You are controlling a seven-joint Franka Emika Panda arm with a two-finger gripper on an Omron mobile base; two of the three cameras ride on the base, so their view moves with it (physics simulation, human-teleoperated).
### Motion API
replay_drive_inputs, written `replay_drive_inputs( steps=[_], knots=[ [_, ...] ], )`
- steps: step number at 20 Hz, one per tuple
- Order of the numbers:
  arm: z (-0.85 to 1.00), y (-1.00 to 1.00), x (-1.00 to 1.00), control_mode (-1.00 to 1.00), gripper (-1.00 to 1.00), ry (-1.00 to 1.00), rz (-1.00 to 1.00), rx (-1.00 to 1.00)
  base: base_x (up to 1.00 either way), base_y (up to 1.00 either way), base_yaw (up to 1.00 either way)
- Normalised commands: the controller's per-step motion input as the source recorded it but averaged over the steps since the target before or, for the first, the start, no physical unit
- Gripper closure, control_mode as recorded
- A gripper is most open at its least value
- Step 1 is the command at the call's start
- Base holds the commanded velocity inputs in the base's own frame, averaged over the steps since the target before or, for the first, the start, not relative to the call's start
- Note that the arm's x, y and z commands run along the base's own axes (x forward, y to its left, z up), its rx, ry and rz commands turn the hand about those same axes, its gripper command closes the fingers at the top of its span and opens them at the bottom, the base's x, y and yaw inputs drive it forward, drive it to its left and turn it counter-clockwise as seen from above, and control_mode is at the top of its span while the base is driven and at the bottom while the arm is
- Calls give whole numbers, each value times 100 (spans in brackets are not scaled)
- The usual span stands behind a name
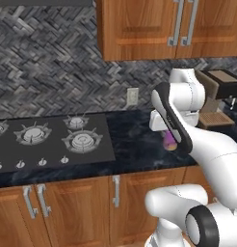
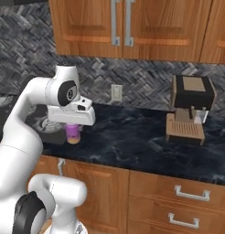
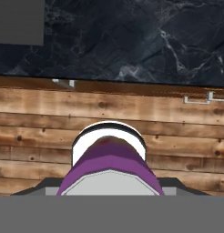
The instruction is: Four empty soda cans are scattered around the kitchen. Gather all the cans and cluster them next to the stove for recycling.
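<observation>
My fingers (image 2: 72, 132) grip a purple can (image 2: 72, 133), upright over the floor in front of the counter; the stove (image 1: 48, 140) lies at nine o'clock in the left view.

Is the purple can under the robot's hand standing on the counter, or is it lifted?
Lifted: the purple cylindrical can hangs from the tool in front of the black marbled counter, and the hand view shows it over the floor.
</observation>
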Motion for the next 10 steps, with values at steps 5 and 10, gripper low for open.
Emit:
replay_drive_inputs(
  steps=[5,10],
  knots=[
    [0,0,0,100,100,0,0,0,39,15,0],
    [0,0,0,100,100,0,0,0,29,23,0]
  ],
)
